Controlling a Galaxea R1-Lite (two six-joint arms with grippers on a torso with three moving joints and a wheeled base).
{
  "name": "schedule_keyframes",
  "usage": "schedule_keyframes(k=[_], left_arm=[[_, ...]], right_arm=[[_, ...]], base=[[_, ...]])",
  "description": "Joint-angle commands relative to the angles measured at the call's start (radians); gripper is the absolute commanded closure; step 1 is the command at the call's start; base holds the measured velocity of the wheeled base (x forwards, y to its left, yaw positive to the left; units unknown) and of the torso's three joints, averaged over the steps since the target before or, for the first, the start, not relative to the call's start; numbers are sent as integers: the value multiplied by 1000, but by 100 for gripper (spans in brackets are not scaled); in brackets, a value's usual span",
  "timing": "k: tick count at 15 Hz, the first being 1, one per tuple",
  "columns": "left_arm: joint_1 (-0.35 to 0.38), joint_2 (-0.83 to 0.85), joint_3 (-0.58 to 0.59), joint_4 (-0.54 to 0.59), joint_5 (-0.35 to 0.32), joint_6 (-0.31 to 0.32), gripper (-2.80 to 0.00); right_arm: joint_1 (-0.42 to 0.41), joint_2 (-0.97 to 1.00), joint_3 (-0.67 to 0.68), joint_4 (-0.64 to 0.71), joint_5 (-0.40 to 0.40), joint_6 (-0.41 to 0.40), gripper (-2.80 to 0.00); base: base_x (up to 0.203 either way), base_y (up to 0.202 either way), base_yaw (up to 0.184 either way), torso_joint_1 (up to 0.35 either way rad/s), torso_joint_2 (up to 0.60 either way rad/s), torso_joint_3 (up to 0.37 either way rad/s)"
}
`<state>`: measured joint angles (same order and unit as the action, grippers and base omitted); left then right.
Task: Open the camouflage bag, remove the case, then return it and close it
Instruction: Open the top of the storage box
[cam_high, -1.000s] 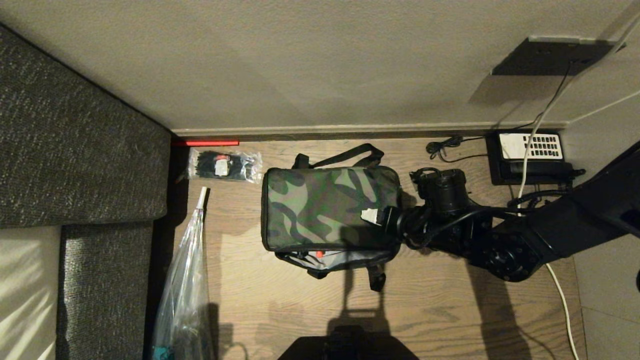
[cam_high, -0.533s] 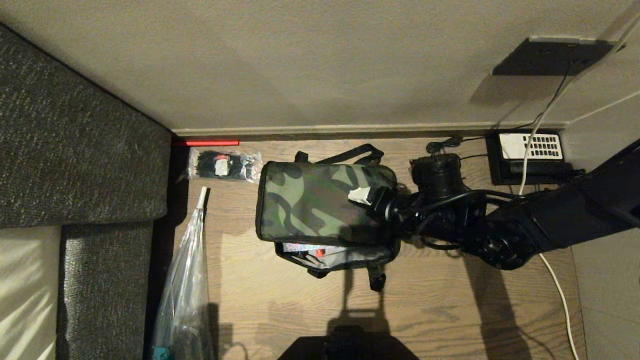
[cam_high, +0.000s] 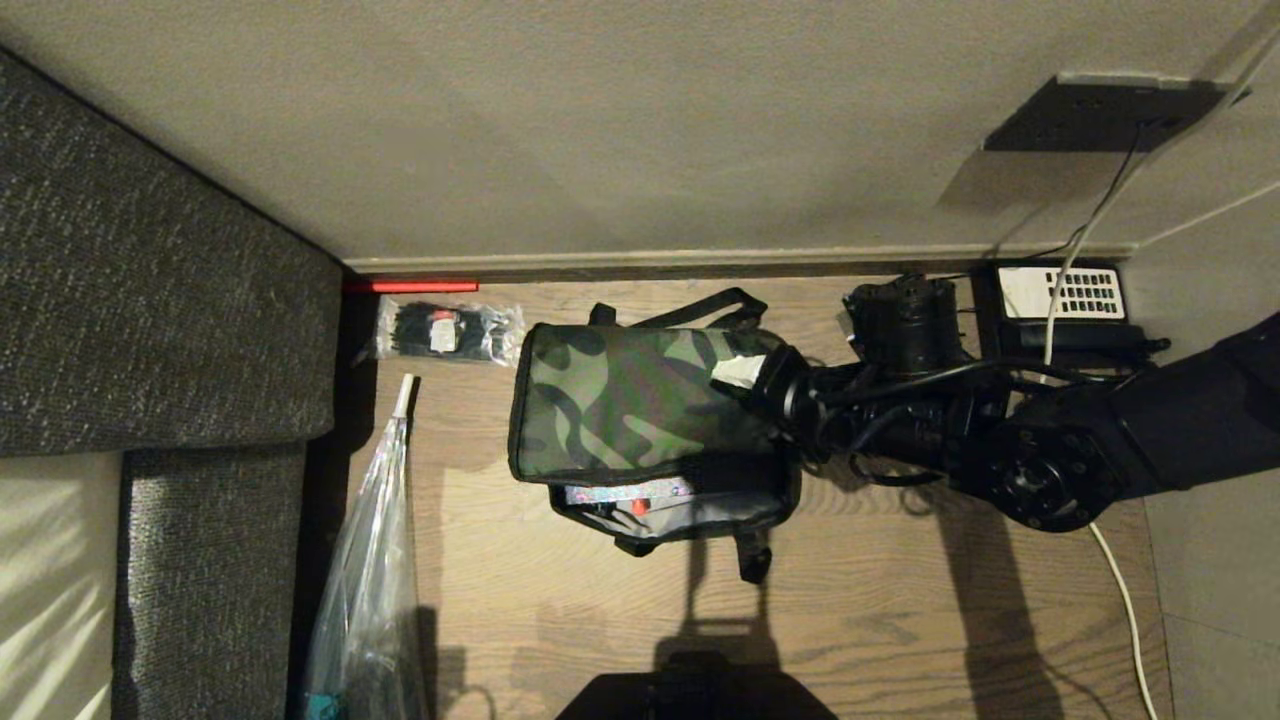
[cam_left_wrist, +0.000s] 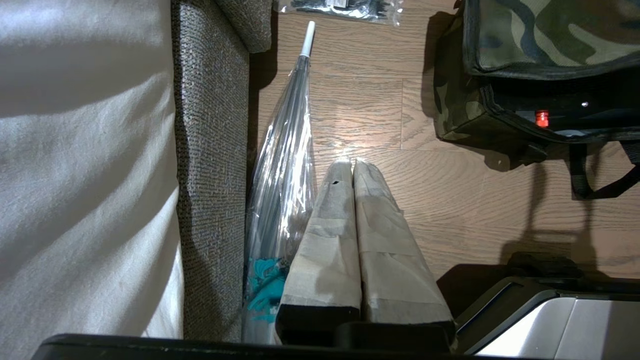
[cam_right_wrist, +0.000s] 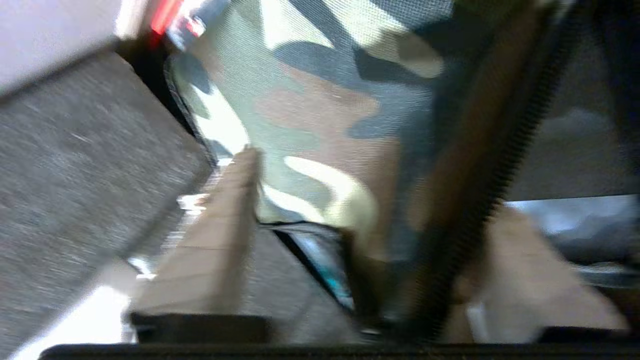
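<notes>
The camouflage bag (cam_high: 620, 400) lies on the wooden floor in the head view, its lid propped up along the near side. In the gap under the lid show a small red spot and the holographic patch of the case (cam_high: 625, 493), which is inside the bag. My right gripper (cam_high: 745, 372) is at the lid's right end. In the right wrist view this gripper (cam_right_wrist: 375, 200) is open, with the lid's zip edge (cam_right_wrist: 500, 165) running between its taped fingers (cam_right_wrist: 215, 250). My left gripper (cam_left_wrist: 352, 162) hangs parked and shut, low at the left beside the sofa.
A grey sofa (cam_high: 150, 300) fills the left side. A clear-wrapped umbrella (cam_high: 375, 560) lies along it. A packet of black ties (cam_high: 450, 332) sits near the wall. A black desk phone (cam_high: 1060, 310) and cables (cam_high: 1115, 580) are behind my right arm.
The lid's near edge has lifted, uncovering the case's shiny patch. My right gripper has shifted toward the wall with the lid's right end, and its wrist has rolled.
</notes>
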<state>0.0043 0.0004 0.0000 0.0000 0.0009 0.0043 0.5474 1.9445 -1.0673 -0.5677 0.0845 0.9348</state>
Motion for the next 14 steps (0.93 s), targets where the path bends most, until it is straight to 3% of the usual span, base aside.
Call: schedule_keyframes(k=[1, 9, 14], left_arm=[[0, -2, 2, 0, 1, 0, 0], [0, -2, 2, 0, 0, -1, 0], [0, -1, 2, 0, 1, 0, 0]], right_arm=[[0, -12, 24, -3, -2, -19, 0], [-21, -59, -26, -12, -3, -90, 0], [-43, -55, -37, -123, -4, -136, 0]], base=[[0, 0, 0, 0, 0, 0], [0, 0, 0, 0, 0, 0], [0, 0, 0, 0, 0, 0]])
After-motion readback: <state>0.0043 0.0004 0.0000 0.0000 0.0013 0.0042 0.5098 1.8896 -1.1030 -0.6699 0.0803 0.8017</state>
